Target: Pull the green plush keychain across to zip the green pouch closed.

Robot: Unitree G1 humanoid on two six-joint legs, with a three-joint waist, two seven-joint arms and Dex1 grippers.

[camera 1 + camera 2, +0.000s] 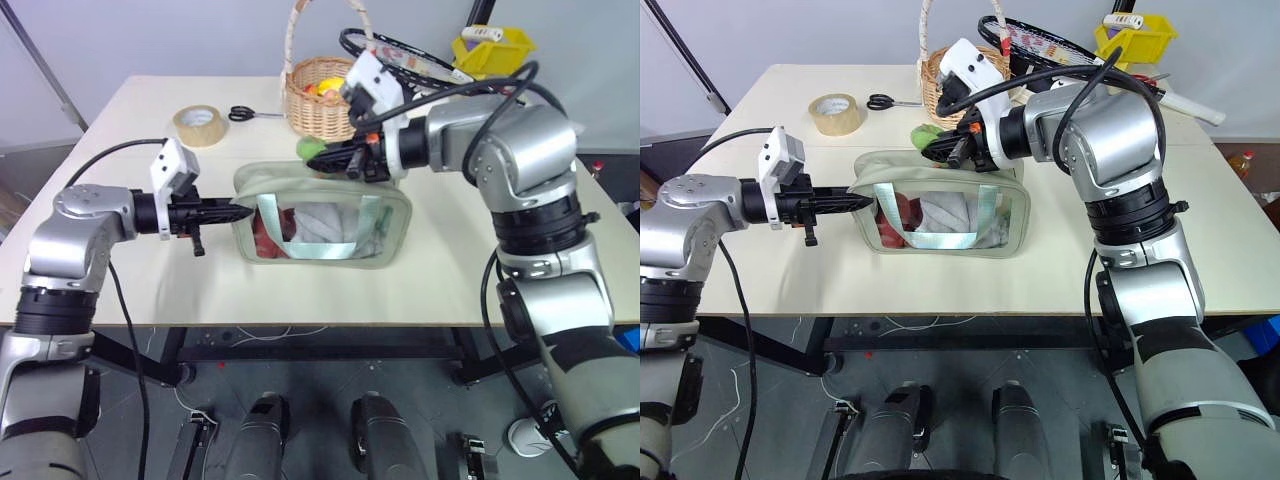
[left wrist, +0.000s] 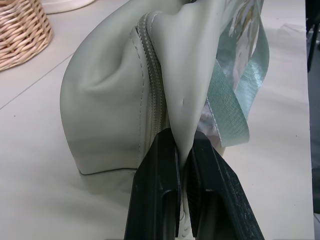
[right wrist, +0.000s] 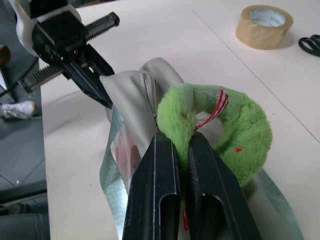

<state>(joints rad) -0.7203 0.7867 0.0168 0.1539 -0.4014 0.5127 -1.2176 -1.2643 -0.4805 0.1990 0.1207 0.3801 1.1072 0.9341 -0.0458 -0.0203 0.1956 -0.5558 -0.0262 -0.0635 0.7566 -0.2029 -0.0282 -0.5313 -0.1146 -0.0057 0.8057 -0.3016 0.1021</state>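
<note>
The pale green pouch (image 1: pixel 322 218) stands on the table with its clear window and two light-green straps facing me. My left gripper (image 1: pixel 240 212) is shut on a fold of fabric at the pouch's left end, beside the zipper (image 2: pixel 152 85). The green plush keychain (image 3: pixel 240 131), fuzzy with red threads, sits at the pouch's top edge left of the middle. My right gripper (image 3: pixel 182 146) is shut on it from the right, above the pouch (image 1: pixel 940 215). In the right wrist view the left gripper (image 3: pixel 102 92) holds the far end of the pouch.
Behind the pouch stands a wicker basket (image 1: pixel 315 105) with yellow and orange fruit. A roll of tape (image 1: pixel 199 124) and scissors (image 1: pixel 247 113) lie at the back left. A racket (image 1: pixel 1040 42) and a yellow bin (image 1: pixel 493 50) are at the back right.
</note>
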